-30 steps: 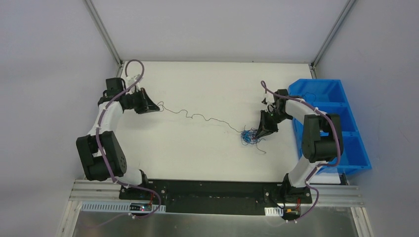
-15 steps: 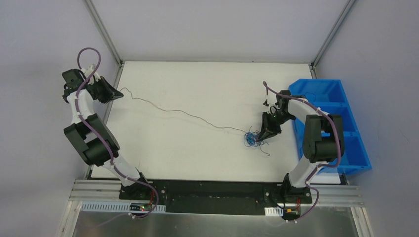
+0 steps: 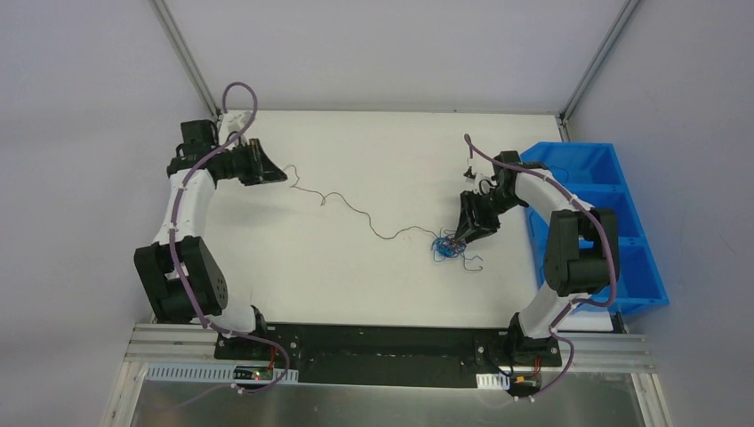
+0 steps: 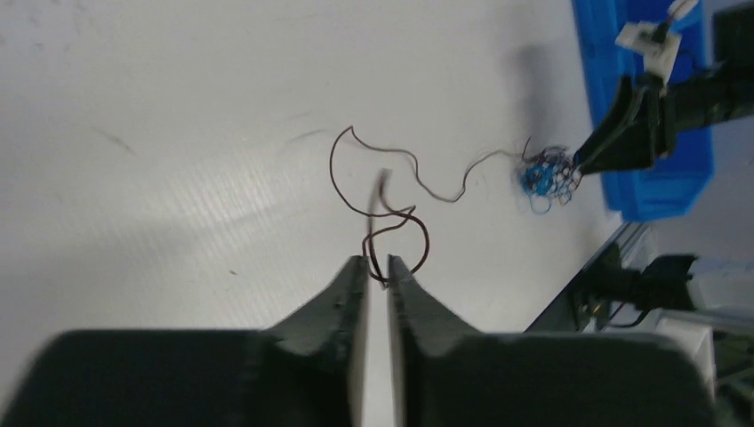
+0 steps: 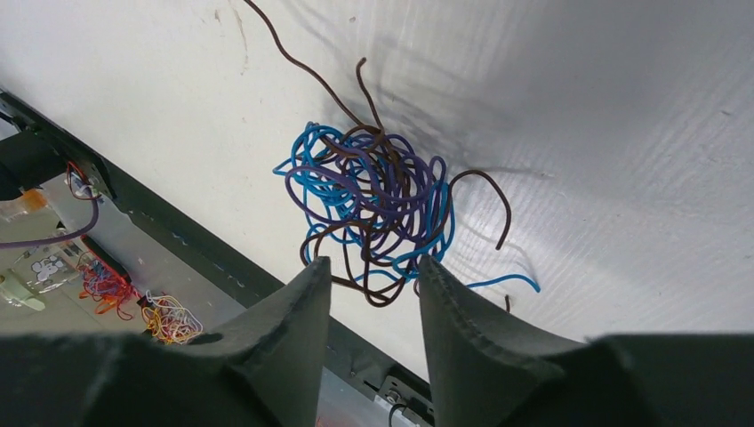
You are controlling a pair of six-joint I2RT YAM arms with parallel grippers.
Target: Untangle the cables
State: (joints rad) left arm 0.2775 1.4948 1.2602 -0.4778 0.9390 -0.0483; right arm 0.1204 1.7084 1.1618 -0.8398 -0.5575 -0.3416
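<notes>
One brown wire (image 4: 332,169) loose at L pincer (image 4: 377,267); R pincer (image 5: 373,267) spread over tangle (image 5: 373,191).

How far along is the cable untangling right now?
Early. One brown wire already trails out of the tangle across the table. The left hand is slightly open at that wire, and the right hand straddles the tangle's edge, open. Left to do: the blue, purple and brown loops are knotted together.

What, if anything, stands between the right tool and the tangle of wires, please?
Nothing visible does. The right tool hangs open right at the tangle of wires, with a few loops reaching in between its fingers. The left tool is slightly open at a brown wire leading away from the tangle.
</notes>
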